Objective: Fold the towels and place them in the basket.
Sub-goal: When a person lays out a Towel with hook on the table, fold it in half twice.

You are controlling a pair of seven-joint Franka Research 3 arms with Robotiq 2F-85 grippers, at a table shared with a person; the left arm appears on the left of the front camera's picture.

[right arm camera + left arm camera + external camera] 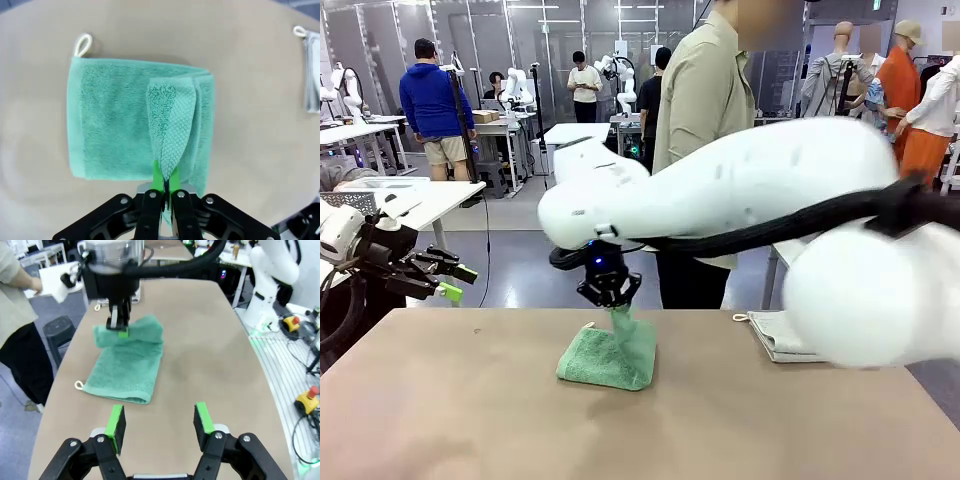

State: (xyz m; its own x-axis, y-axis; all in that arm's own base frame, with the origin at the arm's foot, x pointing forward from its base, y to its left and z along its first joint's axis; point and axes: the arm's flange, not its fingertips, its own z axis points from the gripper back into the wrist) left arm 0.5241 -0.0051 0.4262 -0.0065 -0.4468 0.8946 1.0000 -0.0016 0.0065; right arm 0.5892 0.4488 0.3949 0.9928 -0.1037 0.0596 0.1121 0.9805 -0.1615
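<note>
The right gripper (165, 192) pinched one edge of the green towel (608, 355) and lifted it, likely to fold it over. The rest lay on the tan table (470, 420). The left gripper (160, 427) hung open and empty nearby. Another folded towel (778, 335) waited at the table's far edge, in a busy workroom.

The right arm (750, 190) lay large and blurred across the front view, hiding the person's (705, 90) midsection and part of the off-white towel (775, 335) at the table's far edge. In the right wrist view that towel (312, 70) was cut off by the picture's right edge. In the left wrist view, the person (17, 340) was cut off by the left edge.
</note>
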